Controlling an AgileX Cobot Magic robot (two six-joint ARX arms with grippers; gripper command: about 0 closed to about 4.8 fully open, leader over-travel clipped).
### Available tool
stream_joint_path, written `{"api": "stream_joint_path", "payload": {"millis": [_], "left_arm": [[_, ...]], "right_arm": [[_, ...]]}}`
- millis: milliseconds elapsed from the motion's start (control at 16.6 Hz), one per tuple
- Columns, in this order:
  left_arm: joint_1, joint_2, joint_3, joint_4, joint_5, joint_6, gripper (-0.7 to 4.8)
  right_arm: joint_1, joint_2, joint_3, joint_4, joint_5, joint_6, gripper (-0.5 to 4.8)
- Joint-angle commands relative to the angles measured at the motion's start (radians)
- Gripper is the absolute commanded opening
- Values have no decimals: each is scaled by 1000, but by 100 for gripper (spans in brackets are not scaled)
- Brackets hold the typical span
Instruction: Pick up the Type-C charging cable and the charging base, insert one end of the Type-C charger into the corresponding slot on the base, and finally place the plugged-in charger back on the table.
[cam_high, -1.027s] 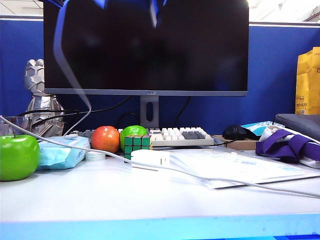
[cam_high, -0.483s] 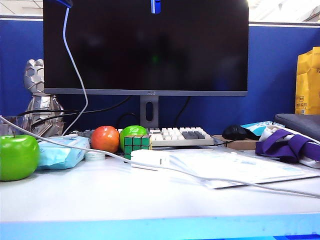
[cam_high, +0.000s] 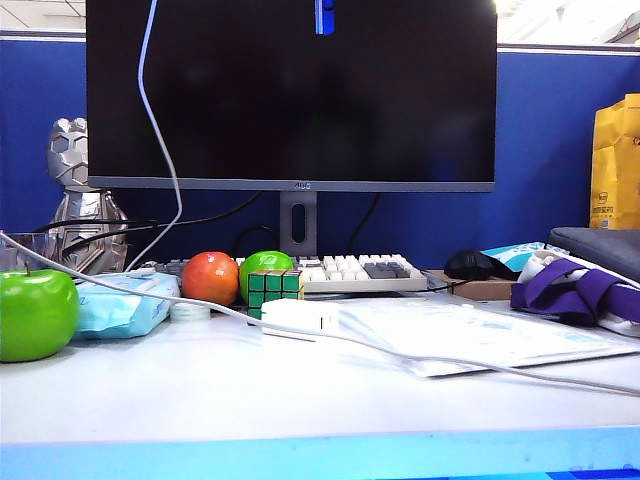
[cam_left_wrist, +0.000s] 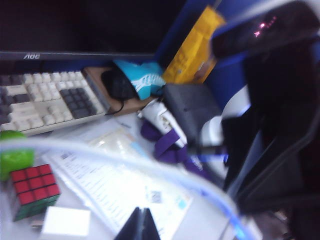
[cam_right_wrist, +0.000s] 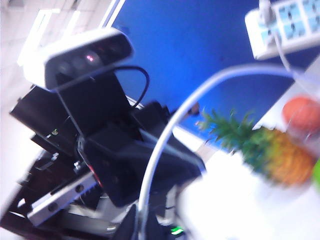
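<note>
In the exterior view the charging base (cam_high: 300, 317) lies on the table (cam_high: 300, 400) just in front of the Rubik's cube (cam_high: 273, 290), while the Type-C charging cable (cam_high: 160, 150) hangs down across the monitor (cam_high: 290, 90) and trails over the table past the base. Neither gripper shows here. In the left wrist view the left gripper (cam_left_wrist: 141, 227) has its jaws together, the blurred cable (cam_left_wrist: 125, 157) arching above it, the base (cam_left_wrist: 66, 221) beside the cube (cam_left_wrist: 34, 189). In the right wrist view the right gripper (cam_right_wrist: 136, 225) is pinched on the cable (cam_right_wrist: 165, 135), facing the other arm's camera (cam_right_wrist: 80, 55).
</note>
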Motion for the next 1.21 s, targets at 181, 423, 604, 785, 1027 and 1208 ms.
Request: {"api": "stream_joint_path", "payload": {"millis": [181,423,604,785,1027,1208], "left_arm": [[-2,4,5,16,35,-30,-5],[-1,3,5,-18,39,-26,-5],[-1,2,5,-17,39,-26,-5],[-1,2,5,-17,40,-26,-5],[-1,2,5,-18,42,-26,-5],[-1,2,5,-19,42,-26,-5]], "right_arm": [[0,-4,2,-37,-24,87,-1],[0,12,2,-380,119,-233,-1],[3,109,2,-616,300,-412,-1],[37,235,3,-705,426,-552,-1],[101,327,3,-729,642,-636,-1],[135,345,3,-730,747,-675,0]]}}
